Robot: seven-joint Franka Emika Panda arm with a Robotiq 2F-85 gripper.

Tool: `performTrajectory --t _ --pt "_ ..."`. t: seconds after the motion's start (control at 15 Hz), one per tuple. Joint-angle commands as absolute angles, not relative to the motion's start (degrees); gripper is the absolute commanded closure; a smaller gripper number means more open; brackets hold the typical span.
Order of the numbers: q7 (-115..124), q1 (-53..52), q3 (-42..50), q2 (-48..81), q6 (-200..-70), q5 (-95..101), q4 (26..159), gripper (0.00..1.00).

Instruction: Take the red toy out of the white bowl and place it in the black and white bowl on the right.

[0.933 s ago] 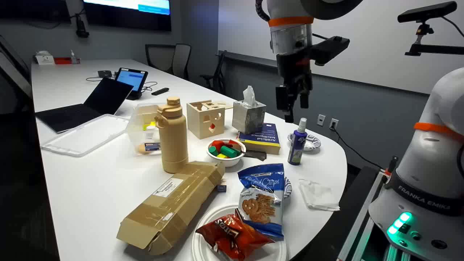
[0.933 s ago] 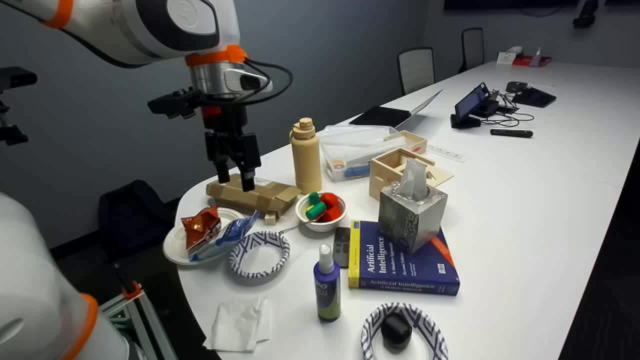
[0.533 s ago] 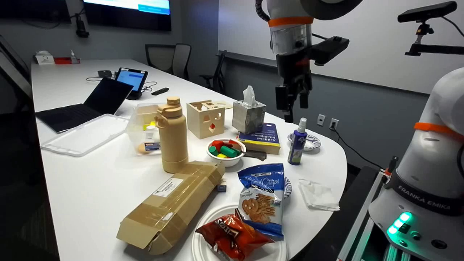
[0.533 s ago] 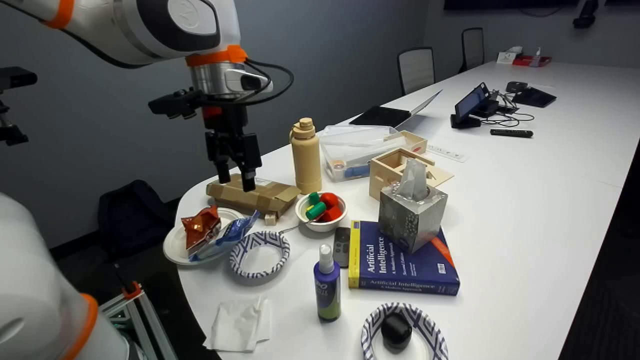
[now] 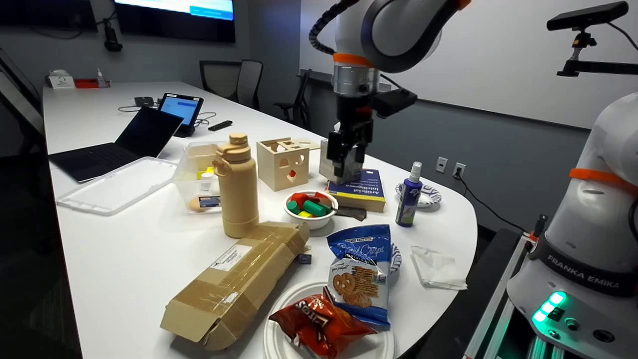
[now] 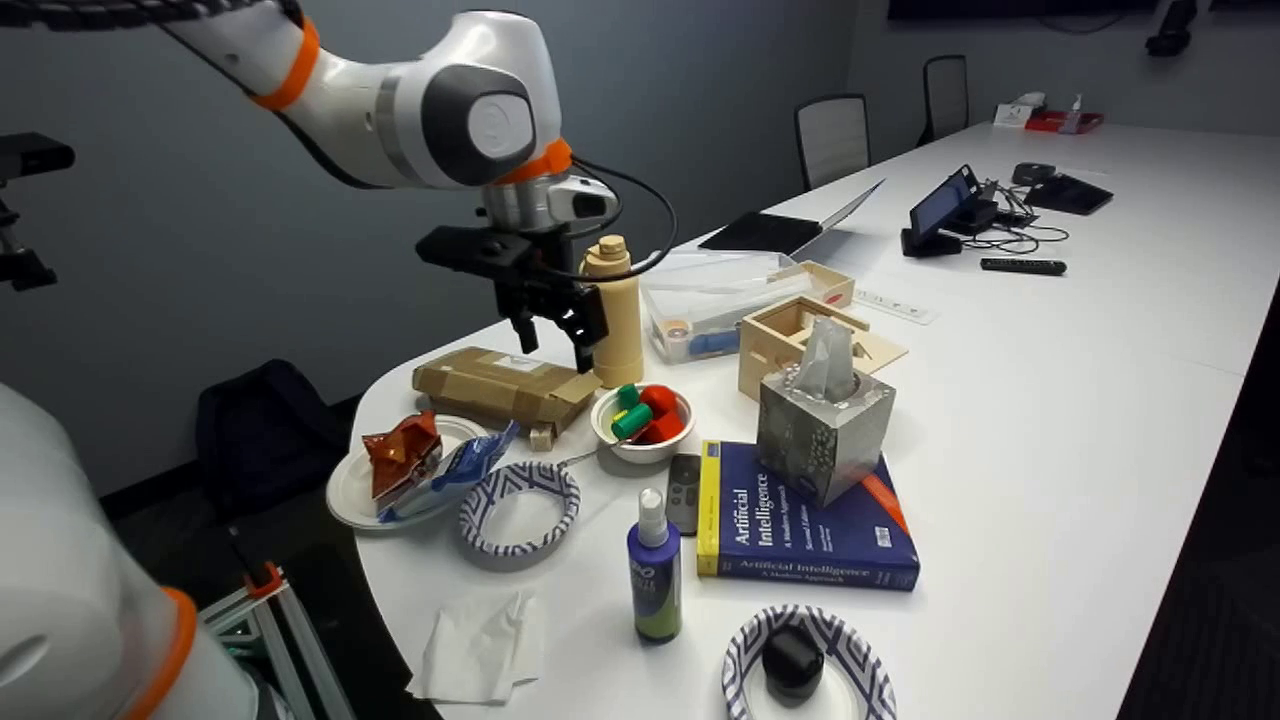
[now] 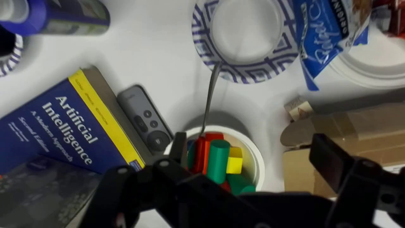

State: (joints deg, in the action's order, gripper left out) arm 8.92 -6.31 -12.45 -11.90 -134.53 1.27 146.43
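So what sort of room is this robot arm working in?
Most likely an office meeting room, such as a conference room. There is a long white table, mesh-backed office chairs beside it, and a large wall-mounted screen past its far end.

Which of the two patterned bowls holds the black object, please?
The patterned bowl at the bottom edge of an exterior view: the rounded black object sits in it, while the other patterned bowl stands beside the blue snack bag.
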Motion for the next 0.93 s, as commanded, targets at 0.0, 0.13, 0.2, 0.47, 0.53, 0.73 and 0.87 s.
performTrajectory --t 0.0,0.13,0.2,0.47,0.53,0.73,0.87 --pt "6.44 -6.24 -10.63 0.72 -138.75 3.08 137.04 0.0" --pt "4.76 -6.7 -9.85 4.75 -139.27 2.17 133.76 0.0" --pt "4.38 -6.84 -9.6 6.34 -139.52 2.37 132.35 0.0" --pt "4.47 -7.1 -8.6 11.05 -140.61 3.41 128.65 0.0" --pt "4.34 -7.12 -8.45 12.02 -140.98 3.26 127.99 0.0" --pt "4.85 -7.36 -7.76 14.46 -142.66 3.9 126.38 0.0" --pt "5.0 -7.52 -7.13 16.24 -144.39 4.58 125.4 0.0"
